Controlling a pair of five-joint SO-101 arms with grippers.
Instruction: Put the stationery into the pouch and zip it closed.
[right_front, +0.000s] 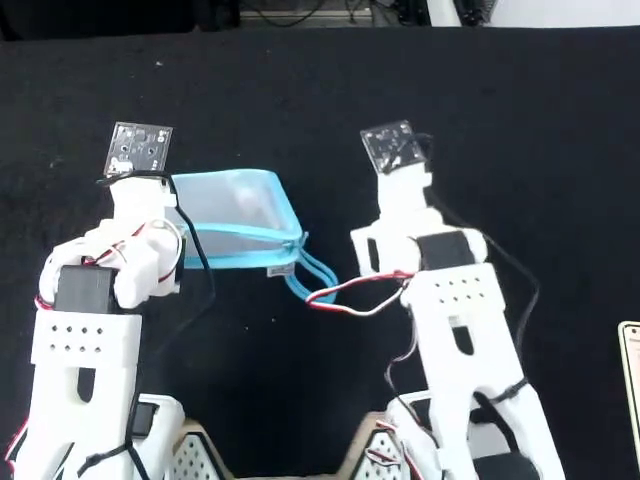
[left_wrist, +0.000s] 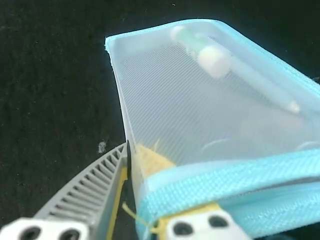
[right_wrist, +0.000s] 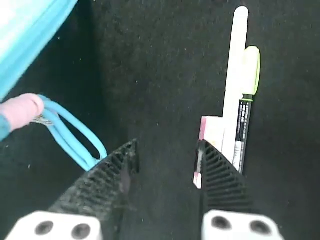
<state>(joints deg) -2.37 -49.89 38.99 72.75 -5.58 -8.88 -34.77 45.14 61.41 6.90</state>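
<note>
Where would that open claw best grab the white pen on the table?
Probably the white pen by its bare end, past the highlighter, from straight above, straddling the barrel; elsewhere the highlighter and a pink block hug its sides.

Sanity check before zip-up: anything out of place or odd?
Nothing spilled or damaged. A white pen, a highlighter and a pink-edged block lie outside the pouch, beside the open right gripper.

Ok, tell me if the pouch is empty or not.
Not empty: a white-capped pen shows through the translucent light-blue mesh pouch.
</note>
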